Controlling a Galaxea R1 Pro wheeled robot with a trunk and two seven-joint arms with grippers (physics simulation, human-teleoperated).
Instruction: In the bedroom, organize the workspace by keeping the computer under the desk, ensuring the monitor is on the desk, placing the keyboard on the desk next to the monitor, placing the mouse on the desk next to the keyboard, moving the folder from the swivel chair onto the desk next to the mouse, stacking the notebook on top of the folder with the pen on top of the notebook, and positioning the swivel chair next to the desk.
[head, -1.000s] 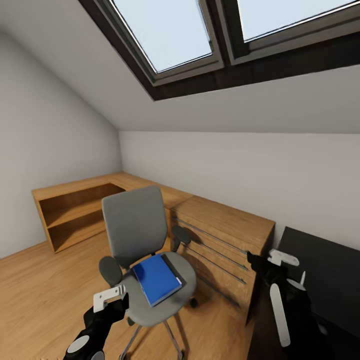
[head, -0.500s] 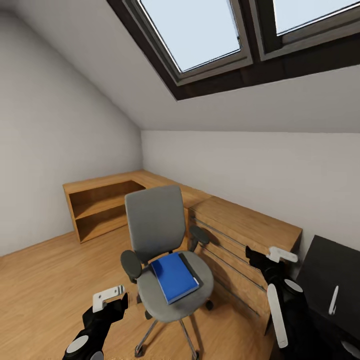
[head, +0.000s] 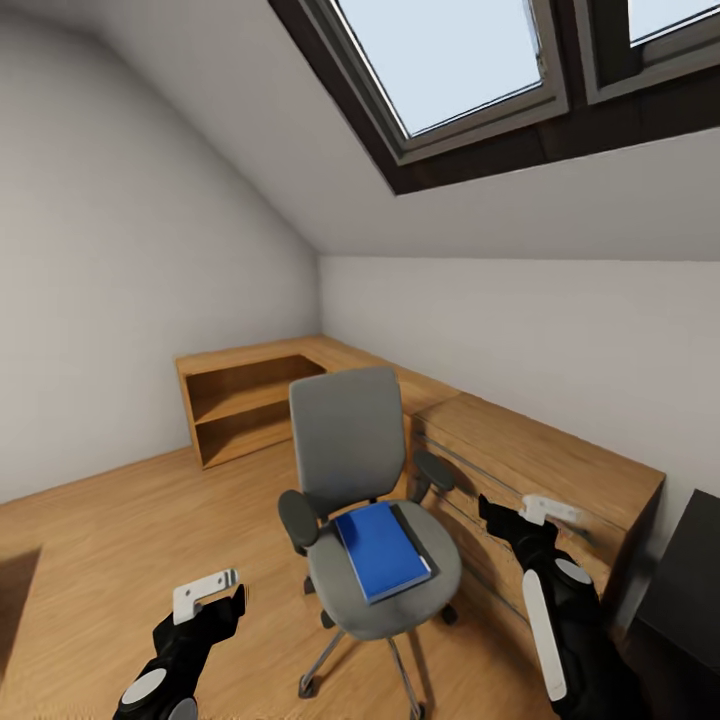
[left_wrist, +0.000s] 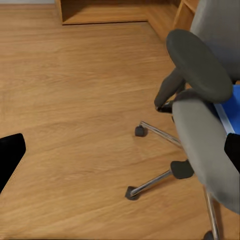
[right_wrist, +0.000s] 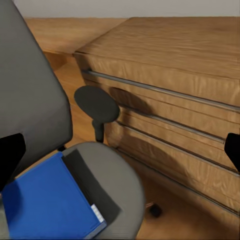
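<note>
The grey swivel chair (head: 348, 450) stands mid-room on the wooden floor, its seat facing me. On the seat lies the blue folder (head: 380, 550), and a dark shadow shows along its edge; both also appear in the right wrist view. My left gripper (head: 208, 603) hangs open low, left of the chair base (left_wrist: 150, 182). My right gripper (head: 515, 520) is open, right of the seat. A corner of the black desk (head: 692, 575) shows at far right. Computer, monitor, keyboard, mouse and pen are out of view.
A light wooden drawer chest (head: 540, 465) stands against the wall behind and right of the chair, close to its armrest (right_wrist: 97, 105). A low wooden shelf (head: 250, 400) fills the far corner. Skylights (head: 450, 60) sit in the sloped ceiling. Open floor (head: 120, 540) lies to the left.
The camera has swung left, so the chair, chest and shelf sit further right in the picture, and the desk with its pen has slid to the edge. Both arms hold their pose.
</note>
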